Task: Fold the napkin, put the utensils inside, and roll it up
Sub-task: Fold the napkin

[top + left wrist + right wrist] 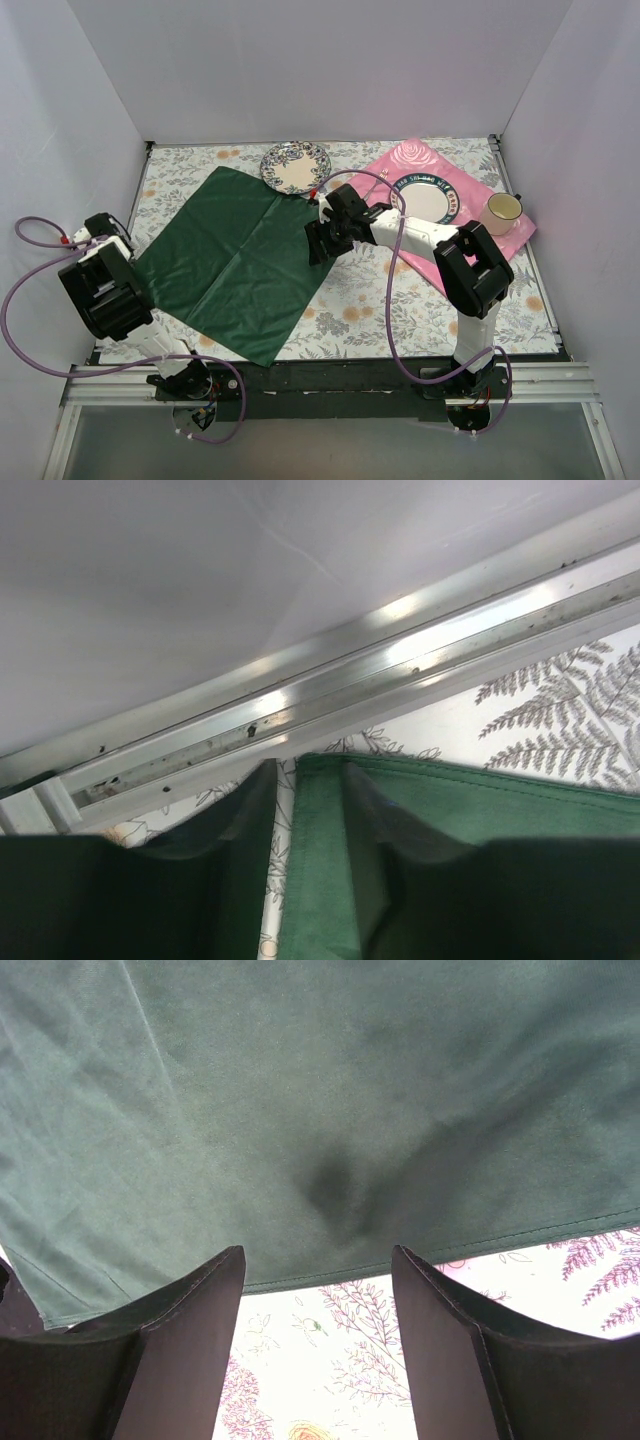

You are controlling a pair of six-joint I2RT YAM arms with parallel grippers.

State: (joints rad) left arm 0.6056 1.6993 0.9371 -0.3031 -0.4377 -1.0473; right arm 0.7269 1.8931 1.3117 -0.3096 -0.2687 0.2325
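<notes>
The dark green napkin (235, 265) lies spread flat on the flowered tablecloth, left of centre. My left gripper (128, 258) is at its left corner. In the left wrist view the gripper (305, 780) is closing, with the napkin's corner (500, 810) between the fingers. My right gripper (322, 240) is at the napkin's right edge. In the right wrist view it (318, 1260) is open and empty, low over the tablecloth, with the hemmed edge of the napkin (300, 1110) just ahead of the fingertips. No gold utensils show in any view.
A patterned plate (295, 166) sits at the napkin's far corner. A pink rose placemat (400, 160) at the back right holds a teal-rimmed plate (425, 198) and a cream cup (503, 212). An aluminium rail (350, 680) and white wall bound the table's left side.
</notes>
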